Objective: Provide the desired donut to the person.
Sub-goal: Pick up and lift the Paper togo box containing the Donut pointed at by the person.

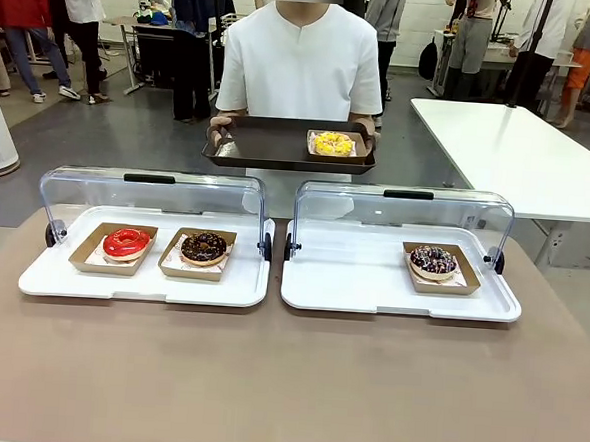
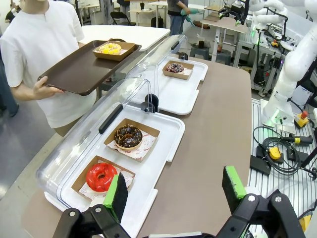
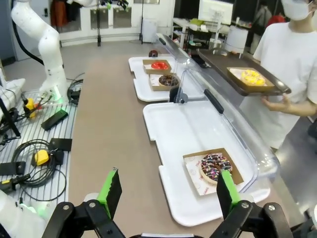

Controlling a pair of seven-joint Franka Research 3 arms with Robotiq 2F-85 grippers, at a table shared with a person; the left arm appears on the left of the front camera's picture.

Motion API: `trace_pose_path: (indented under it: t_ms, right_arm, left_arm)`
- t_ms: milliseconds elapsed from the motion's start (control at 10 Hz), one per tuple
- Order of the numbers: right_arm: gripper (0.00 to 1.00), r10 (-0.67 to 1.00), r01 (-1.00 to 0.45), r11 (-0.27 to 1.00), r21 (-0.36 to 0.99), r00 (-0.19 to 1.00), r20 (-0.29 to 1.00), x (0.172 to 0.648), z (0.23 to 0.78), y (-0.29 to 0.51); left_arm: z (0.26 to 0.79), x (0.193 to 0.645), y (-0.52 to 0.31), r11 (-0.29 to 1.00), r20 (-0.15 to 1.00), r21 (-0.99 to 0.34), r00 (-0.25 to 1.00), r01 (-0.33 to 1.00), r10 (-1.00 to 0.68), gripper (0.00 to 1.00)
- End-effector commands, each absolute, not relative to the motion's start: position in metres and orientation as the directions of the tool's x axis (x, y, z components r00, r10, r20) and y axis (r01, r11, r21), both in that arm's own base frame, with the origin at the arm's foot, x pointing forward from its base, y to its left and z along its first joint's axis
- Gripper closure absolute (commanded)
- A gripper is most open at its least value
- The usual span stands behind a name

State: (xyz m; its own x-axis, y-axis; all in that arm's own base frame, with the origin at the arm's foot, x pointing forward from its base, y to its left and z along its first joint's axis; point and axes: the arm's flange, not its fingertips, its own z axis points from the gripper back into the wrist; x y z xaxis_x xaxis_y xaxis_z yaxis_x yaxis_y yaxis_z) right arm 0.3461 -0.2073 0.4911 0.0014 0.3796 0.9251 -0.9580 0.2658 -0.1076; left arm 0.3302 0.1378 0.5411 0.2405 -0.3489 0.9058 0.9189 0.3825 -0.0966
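Clearance is the point now, I judge: the person (image 1: 302,61) at the far side already has the yellow donut (image 1: 332,143) on a brown tray (image 1: 260,144), so the left gripper (image 2: 174,188) and right gripper (image 3: 168,191), both empty with fingers apart, should hold off from it. Count: two white trays (image 1: 146,286), two raised lids (image 1: 156,198), four donuts, with a red donut (image 1: 126,242) and chocolate donut (image 1: 204,247) left, a sprinkled donut (image 1: 433,260) right.

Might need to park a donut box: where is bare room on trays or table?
Right white tray: bare left of the sprinkled donut. Brown tray the person holds: bare beside the yellow donut. Table: bare strip on the robot's side of both trays. Crowded: left white tray, red donut beside chocolate donut.
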Motion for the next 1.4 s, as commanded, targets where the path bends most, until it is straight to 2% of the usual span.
trace_pose_path:
  t_ms: [0,100,1300]
  right_arm:
    - [0.0,0.447,-0.96,0.238,-0.145,-0.025,0.894,0.3466,0.4902,-0.2028]
    - [0.0,0.38,-0.958,0.266,-0.108,0.001,0.925,0.3461,0.4911,-0.2073]
    - [0.0,0.38,-0.958,0.266,-0.108,0.001,0.925,0.3461,0.4911,-0.2073]
  left_arm:
    - [0.5418,0.3303,0.1391,0.373,0.916,-0.081,0.216,0.924,-0.337,0.0]
    - [0.5418,0.3303,0.1391,0.373,0.916,-0.081,0.216,0.924,-0.337,0.0]
    - [0.5418,0.3303,0.1391,0.373,0.916,-0.081,0.216,0.924,-0.337,0.0]
